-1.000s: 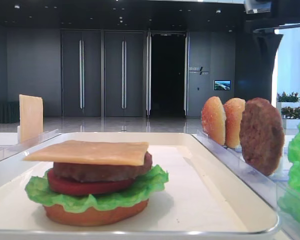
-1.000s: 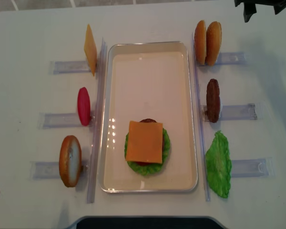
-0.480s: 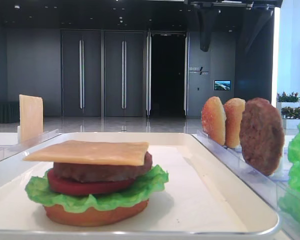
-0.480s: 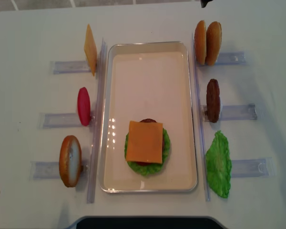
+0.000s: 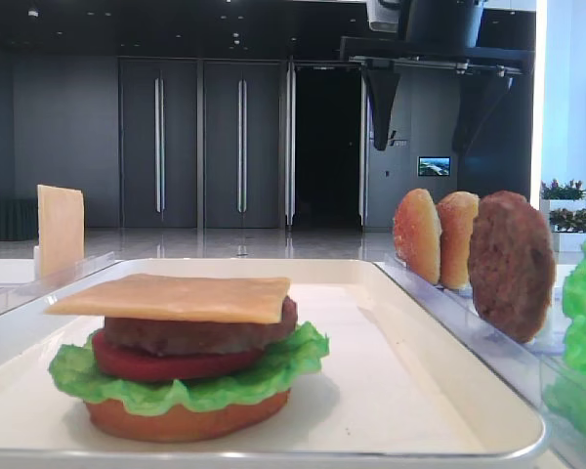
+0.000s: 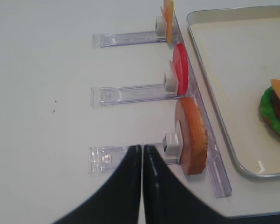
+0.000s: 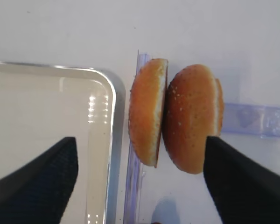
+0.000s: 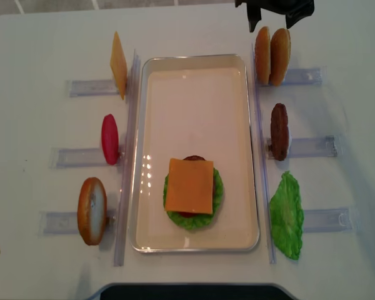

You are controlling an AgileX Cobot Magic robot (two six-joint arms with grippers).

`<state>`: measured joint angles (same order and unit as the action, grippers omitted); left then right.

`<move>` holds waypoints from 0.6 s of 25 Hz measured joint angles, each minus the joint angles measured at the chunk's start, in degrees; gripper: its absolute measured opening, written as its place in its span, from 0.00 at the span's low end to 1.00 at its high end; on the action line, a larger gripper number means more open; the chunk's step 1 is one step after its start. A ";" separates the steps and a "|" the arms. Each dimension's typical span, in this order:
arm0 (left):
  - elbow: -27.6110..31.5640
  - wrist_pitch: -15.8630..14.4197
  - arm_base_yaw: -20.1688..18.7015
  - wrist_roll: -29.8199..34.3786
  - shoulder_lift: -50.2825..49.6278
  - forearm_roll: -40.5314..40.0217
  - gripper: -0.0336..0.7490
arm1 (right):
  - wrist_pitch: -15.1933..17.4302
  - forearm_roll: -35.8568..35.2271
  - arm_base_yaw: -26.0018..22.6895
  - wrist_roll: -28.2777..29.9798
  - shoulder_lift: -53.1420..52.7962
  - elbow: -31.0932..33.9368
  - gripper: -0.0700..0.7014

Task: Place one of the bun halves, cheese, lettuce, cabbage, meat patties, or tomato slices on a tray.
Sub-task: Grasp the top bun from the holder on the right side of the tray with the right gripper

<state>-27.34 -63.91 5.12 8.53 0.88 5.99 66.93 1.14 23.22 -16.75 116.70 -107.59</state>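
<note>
Above the bun halves [image 7: 179,116], right gripper [image 7: 139,177] poised, fingers [image 7: 42,182] spread wide, grasping nothing

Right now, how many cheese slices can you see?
2: one cheese slice lies on top of the burger stack in the tray; the other slice stands upright in the far left rack.

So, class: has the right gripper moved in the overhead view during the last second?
Yes. The right gripper has come leftward along the top edge and now sits open just above the bun halves, which stand in their rack.
</note>
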 joint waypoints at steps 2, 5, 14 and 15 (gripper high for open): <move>0.00 0.00 0.00 0.00 0.00 0.00 0.03 | 0.20 -1.14 0.00 -0.18 0.64 -0.25 0.81; 0.00 0.00 0.00 0.00 0.00 0.00 0.03 | 0.32 -1.14 0.00 -0.18 1.33 -0.31 0.81; 0.00 0.00 0.00 0.00 0.00 0.03 0.03 | -2.03 -2.38 0.00 -0.18 2.05 -0.31 0.81; 0.00 0.00 0.00 0.00 0.00 0.03 0.03 | -2.43 -2.44 0.00 -0.18 2.05 -0.31 0.81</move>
<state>-27.34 -63.91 5.12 8.53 0.88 6.02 64.51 -1.30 23.22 -16.94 118.75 -107.90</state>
